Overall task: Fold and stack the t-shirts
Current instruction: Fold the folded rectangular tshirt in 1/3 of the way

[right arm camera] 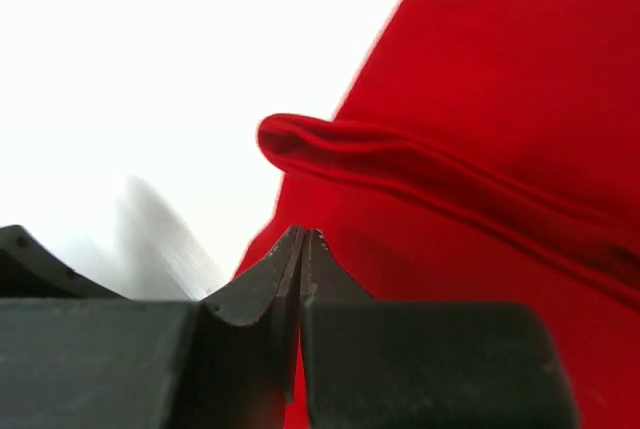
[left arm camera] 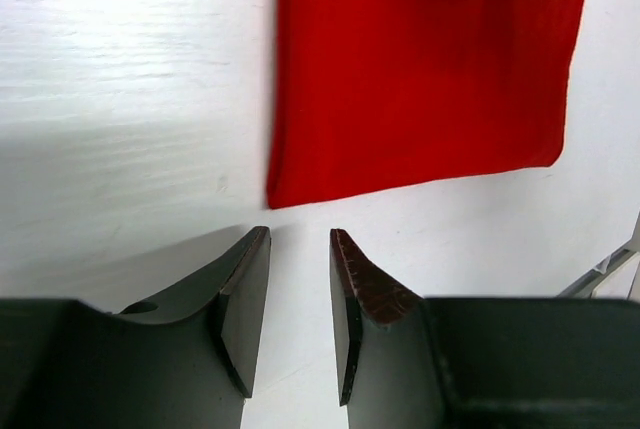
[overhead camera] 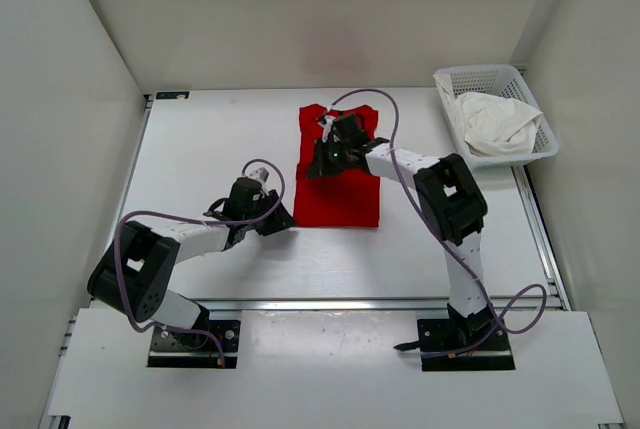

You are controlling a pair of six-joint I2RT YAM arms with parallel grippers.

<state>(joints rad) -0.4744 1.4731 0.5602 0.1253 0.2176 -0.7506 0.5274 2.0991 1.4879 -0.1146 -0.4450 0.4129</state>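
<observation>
A red t-shirt [overhead camera: 345, 194] lies flat in the middle of the white table [overhead camera: 200, 149], already narrowed to a long strip running from near to far. Both arms are working its left side.

The right pincer [right arm camera: 305, 234] reaches over the far half of the strip with its fingers closed tight together. Nothing shows between them, and whether they press on the cloth cannot be told. Its wrist view shows a raised fold [right arm camera: 400, 164] of red cloth running across just beyond the fingertips, so that part of the shirt is not lying smooth.

The left pincer [left arm camera: 300, 239] sits low over bare table at the near left corner of the strip. Its fingers are parted and empty, and the corner lies just ahead of them, close but apart.

A white t-shirt [overhead camera: 495, 124] lies crumpled in the white mesh basket [overhead camera: 480, 77] at the far right of the table, well apart from the work.

The step in hand appears to be the closing fold of the red shirt, with the sides turned in and the lengthwise fold not yet made. On that reading, the left pincer needs to slide forward until the corner sits between its fingers, then close on all the layers together. The right pincer would need a matching hold on the same end so the hem rises level. Pinching only the top layer could let the strip fall open as it is lifted, and the raised fold may crease if left unsmoothed. The white shirt has not been started.
</observation>
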